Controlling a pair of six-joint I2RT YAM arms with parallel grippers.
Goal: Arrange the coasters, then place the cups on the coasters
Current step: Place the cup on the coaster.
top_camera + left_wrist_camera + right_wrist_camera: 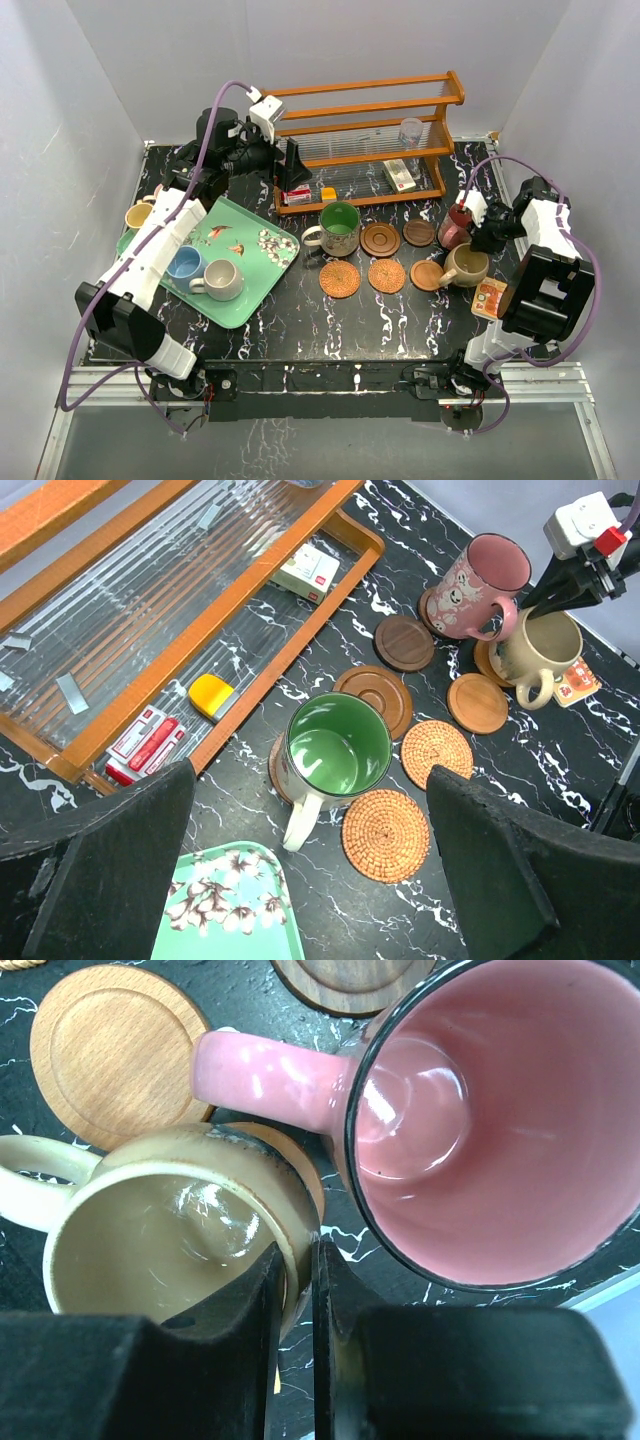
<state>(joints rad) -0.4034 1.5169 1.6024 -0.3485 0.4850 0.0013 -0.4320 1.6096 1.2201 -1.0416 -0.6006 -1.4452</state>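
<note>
The right pincer (298, 1260) is clamped narrow on the wall of the tan ceramic mug (150, 1240), which lies directly beneath it at lower left of the wrist frame. The mug's handle points left, and it seems seated on a smooth orange-brown wooden coaster (300, 1165). The left pincer (310, 780) stands wide and empty.

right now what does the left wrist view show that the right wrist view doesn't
Only the left wrist view: the green mug on a coaster, two woven coasters, the wooden rack, a corner of the tray, and the open left gripper.

Only the right wrist view: the bottom inside the pink mug.

Both: the pink mug, the tan mug, the right gripper shut on its rim, a light wood coaster and a dark wood coaster.
</note>
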